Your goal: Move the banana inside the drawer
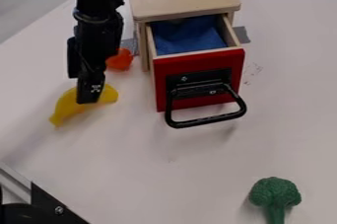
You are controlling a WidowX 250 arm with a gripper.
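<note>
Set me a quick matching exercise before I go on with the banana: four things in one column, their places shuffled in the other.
Things
1. Banana
2. Toy broccoli
3. Blue cloth
4. Black handle

Places
A. inside the open drawer
B. at the gripper, to the drawer's left in the picture
C. on the drawer's red front
D. on the table, near the picture's bottom edge

Right pairs: 1-B, 2-D, 3-A, 4-C

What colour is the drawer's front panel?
The front panel is red, as the camera view shows.
</note>
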